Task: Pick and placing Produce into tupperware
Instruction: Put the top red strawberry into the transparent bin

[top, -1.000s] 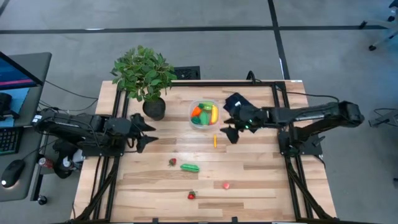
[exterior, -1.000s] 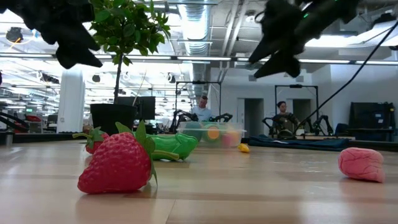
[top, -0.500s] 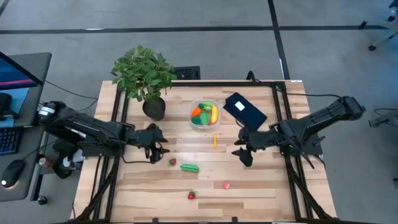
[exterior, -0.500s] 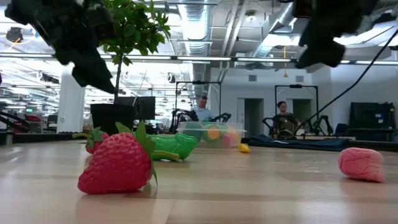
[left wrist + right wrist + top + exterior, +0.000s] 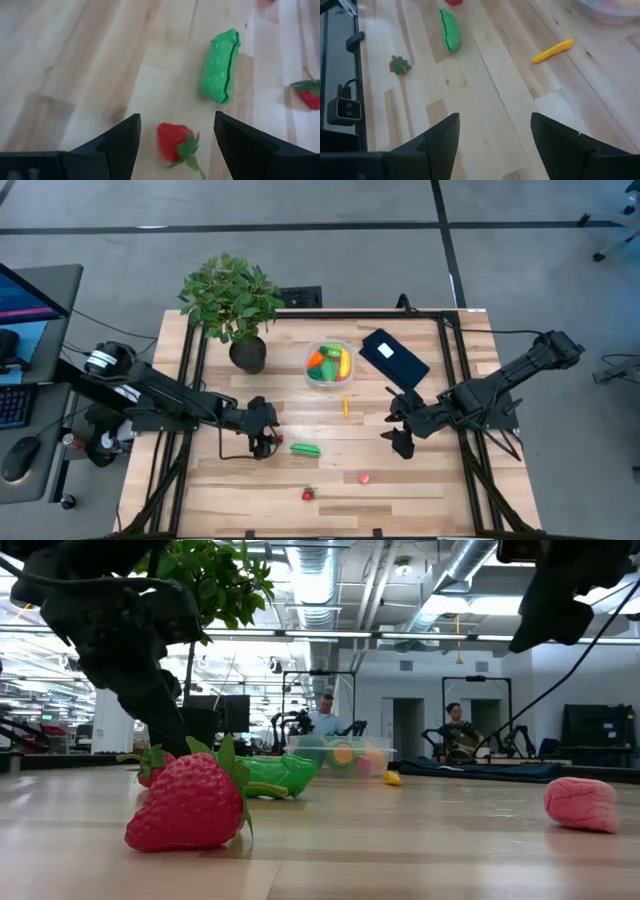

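The clear round tupperware [image 5: 328, 364] stands at the table's far middle with orange, green and yellow produce inside. Loose on the wood lie a yellow piece [image 5: 346, 407], a green pod [image 5: 305, 449], a strawberry [image 5: 308, 494] and a pink piece [image 5: 364, 477]. My left gripper [image 5: 265, 442] is open and low over another strawberry [image 5: 176, 142], which lies between its fingers, untouched, with the pod [image 5: 221, 66] just beyond. My right gripper [image 5: 400, 436] hangs open above bare wood right of the middle, with nothing between its fingers.
A potted plant [image 5: 232, 300] stands at the far left, its pot [image 5: 248, 356] beside the tupperware. A flat black rectangle [image 5: 393, 358] lies to the right of the tupperware. Bare wood stretches along the near edge and between the two arms.
My left gripper has gone down and toward the table's near right, from beside the plant pot to the strawberry left of the green pod, tipping further downward. My right gripper has swung from beside the tupperware toward the near edge. No produce has moved.
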Tool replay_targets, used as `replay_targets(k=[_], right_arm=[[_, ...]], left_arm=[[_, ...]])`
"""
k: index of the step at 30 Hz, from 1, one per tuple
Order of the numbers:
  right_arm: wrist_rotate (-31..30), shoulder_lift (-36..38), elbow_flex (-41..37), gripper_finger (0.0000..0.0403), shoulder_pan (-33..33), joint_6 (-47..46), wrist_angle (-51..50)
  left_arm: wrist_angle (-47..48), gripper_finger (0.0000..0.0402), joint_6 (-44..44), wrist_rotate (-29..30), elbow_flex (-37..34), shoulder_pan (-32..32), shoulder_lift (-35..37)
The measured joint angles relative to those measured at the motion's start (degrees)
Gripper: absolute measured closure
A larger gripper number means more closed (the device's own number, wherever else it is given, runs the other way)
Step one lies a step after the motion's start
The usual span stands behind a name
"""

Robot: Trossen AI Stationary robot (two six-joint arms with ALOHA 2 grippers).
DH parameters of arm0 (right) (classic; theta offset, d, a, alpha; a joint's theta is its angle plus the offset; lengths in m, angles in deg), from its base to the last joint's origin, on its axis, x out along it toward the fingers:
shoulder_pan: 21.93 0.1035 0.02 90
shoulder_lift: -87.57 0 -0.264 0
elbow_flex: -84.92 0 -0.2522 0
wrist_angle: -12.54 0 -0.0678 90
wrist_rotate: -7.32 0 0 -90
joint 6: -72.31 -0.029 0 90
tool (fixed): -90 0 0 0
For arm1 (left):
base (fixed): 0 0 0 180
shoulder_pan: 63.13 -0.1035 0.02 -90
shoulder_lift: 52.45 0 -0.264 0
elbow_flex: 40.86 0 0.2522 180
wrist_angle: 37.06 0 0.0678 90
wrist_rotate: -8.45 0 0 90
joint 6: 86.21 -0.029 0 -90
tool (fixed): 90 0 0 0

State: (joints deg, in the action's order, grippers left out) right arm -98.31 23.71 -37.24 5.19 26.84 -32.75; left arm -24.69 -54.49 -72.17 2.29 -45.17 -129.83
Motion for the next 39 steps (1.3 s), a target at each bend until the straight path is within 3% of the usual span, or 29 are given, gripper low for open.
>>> replay_targets(k=[9,22,39], right_arm=[[-0.29,0.0,0.0,0.0163,0.25,-1.12,0.02],[-1.08,-0.02,0.0,0.0163,0.16,-2.61,0.24],[-1.58,-0.02,0.0,0.0163,0.16,-2.57,0.24]], left_arm=[[-4.29,0.0161,1.22,-0.04,0.02,2.43,-7.26],[-4.65,0.0163,1.68,2.42,0.14,2.73,-10.68],[-4.12,0.0248,1.64,4.42,0.06,2.69,-10.74]])
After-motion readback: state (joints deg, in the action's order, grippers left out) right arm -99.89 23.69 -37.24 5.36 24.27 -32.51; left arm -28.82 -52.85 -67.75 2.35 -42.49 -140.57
